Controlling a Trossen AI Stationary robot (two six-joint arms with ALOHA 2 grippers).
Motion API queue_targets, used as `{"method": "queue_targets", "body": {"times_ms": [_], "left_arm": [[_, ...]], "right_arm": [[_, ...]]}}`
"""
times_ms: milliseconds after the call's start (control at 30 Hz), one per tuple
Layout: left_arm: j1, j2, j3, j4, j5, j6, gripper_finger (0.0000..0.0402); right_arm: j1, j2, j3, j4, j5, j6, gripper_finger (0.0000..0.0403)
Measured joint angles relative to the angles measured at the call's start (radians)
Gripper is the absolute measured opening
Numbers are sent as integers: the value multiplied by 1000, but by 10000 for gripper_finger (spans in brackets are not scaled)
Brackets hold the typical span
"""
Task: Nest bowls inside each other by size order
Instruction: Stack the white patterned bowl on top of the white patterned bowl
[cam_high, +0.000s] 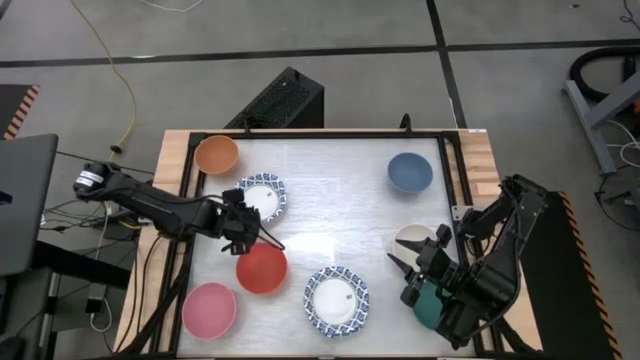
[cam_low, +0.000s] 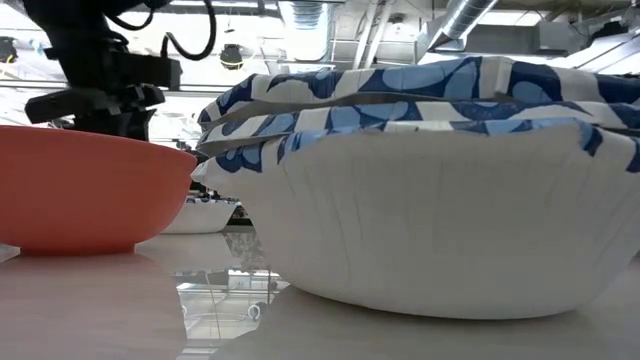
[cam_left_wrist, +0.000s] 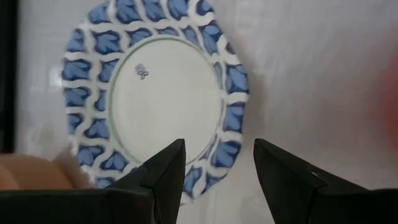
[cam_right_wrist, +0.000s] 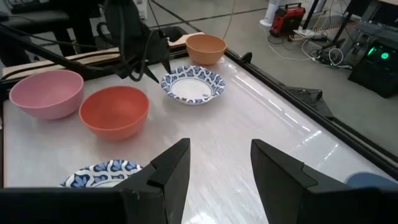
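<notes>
Several bowls stand on the white table. At the far left are an orange bowl and a white bowl with a blue patterned rim. A red bowl and a pink bowl stand near left. A second patterned bowl is near the middle, and the low view shows more than one patterned rim in it. A blue bowl, a cream bowl and a teal bowl are on the right. My left gripper hangs open over the near rim of the far patterned bowl. My right gripper is open and raised by the cream and teal bowls.
A black frame runs along the table's far edge and sides. My right arm covers part of the teal bowl. Bare table lies between the left group of bowls and the right one. A black box sits beyond the far edge.
</notes>
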Motion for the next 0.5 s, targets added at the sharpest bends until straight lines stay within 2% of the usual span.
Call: {"method": "queue_targets", "body": {"times_ms": [500], "left_arm": [[44,157,-3,102,88,106,180]], "right_arm": [[0,0,0,6,-30,0,189]]}}
